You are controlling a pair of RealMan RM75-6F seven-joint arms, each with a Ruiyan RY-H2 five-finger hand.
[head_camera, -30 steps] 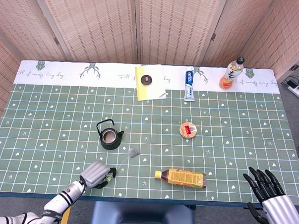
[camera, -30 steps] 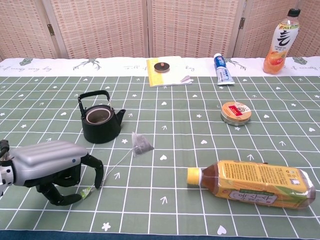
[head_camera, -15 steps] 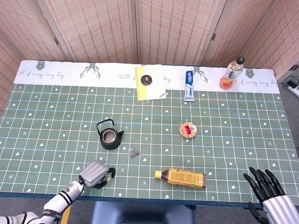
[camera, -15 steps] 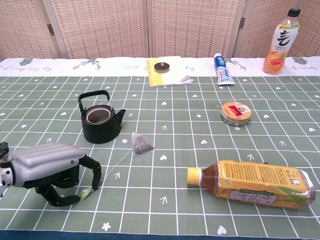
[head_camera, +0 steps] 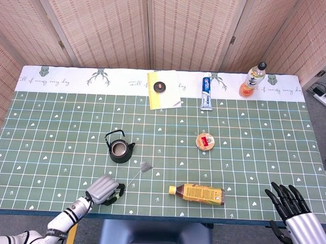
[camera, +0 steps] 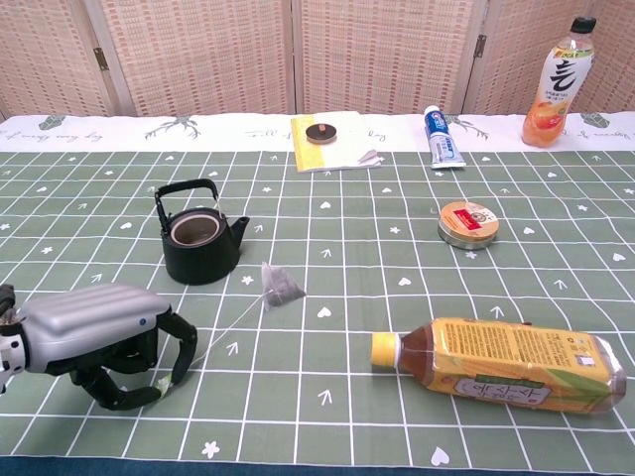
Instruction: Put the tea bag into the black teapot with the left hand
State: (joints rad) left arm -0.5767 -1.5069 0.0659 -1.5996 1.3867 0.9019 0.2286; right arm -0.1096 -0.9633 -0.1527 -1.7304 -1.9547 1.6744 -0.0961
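The black teapot stands lidless on the green cloth, left of centre. The tea bag lies just right of it, its string running down-left to a small paper tag. My left hand rests near the table's front edge, fingers curled down, pinching that tag between fingertip and thumb. The bag itself lies on the cloth. My right hand hangs off the table's front right corner, fingers spread, holding nothing; the chest view does not show it.
A tea bottle lies on its side at front centre-right. A round tin sits mid-right. At the back are a yellow booklet, a toothpaste tube and an upright orange drink bottle.
My left hand has closed its fingers on the tag. The tea bag and teapot have not moved.
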